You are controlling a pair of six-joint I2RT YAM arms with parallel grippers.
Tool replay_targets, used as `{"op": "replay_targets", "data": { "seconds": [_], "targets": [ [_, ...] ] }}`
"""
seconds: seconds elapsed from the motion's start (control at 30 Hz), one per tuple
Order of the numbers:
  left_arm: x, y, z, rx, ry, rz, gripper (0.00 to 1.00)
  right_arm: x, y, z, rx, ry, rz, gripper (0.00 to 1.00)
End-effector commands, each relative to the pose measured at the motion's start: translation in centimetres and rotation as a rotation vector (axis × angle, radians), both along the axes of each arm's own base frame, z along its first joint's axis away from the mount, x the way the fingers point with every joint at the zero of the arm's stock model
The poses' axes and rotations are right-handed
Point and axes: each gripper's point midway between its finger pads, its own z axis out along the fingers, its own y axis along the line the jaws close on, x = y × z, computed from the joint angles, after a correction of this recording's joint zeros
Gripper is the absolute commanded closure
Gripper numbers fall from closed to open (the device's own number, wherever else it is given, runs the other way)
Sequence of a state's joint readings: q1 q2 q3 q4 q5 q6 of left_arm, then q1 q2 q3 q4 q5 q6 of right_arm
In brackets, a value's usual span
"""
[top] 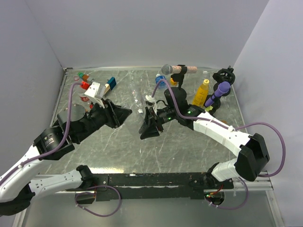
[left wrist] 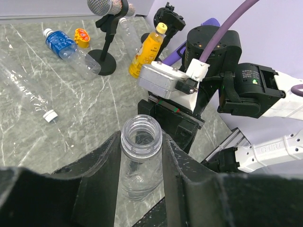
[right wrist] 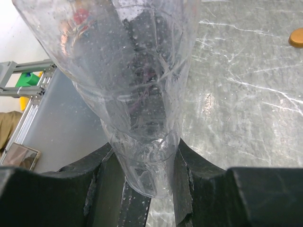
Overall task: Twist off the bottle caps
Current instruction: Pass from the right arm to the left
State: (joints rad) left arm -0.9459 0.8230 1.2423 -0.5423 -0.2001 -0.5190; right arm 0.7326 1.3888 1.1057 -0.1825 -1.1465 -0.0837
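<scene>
The left gripper's (left wrist: 141,147) black fingers (left wrist: 102,165) press on a clear bottle (left wrist: 141,163) from both sides, just under its threaded neck, so the jaws are closed on it. The bottle's mouth stands open and uncapped. The right gripper (right wrist: 144,165) clamps the lower part of the same bottle, with its fingers (right wrist: 102,179) touching the plastic on each side. The bottle spans the short gap between the two grippers above the middle of the table (top: 113,146).

In the left wrist view, the right arm's black gripper body and silver wrist camera (left wrist: 163,80) sit directly behind the held bottle and block the table beyond it.

To the left lies a second clear bottle (left wrist: 23,78) on its side, with a white cap (left wrist: 49,115) on its near end. Farther back a blue-labelled bottle (left wrist: 66,47) also lies flat, with a small orange-yellow object (left wrist: 82,37) just beside it. The grey microphone (left wrist: 102,5) stands on its black stand close to both. A yellow bottle (left wrist: 147,52) stands upright with its yellow cap (left wrist: 162,28) on, near the purple microphone (top: 220,92). At the back left corner sits the blue-and-tan block (top: 111,84), well apart from the grippers. A small orange disc (right wrist: 297,37) lies on the table at the edge of the right wrist view
</scene>
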Motion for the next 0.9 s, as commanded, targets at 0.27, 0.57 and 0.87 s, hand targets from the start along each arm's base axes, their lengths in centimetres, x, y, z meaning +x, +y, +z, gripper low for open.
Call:
{"op": "replay_targets", "data": {
  "seconds": [0.27, 0.57, 0.87],
  "targets": [
    [0.1, -0.6, 0.7, -0.021, -0.009, -0.013, 0.56, -0.5, 0.2, 1.9, 0.054, -0.081, 0.031, 0.7],
    [0.4, -0.8, 0.2, -0.015, -0.002, -0.008, 0.59, -0.6, 0.2, 1.7, 0.054, -0.082, 0.038, 0.69],
    [0.3, -1.1, -0.3, -0.011, -0.019, -0.029, 0.99, -0.5, 0.3, 1.9, 0.051, -0.071, 0.029, 0.37]
  ]
}}
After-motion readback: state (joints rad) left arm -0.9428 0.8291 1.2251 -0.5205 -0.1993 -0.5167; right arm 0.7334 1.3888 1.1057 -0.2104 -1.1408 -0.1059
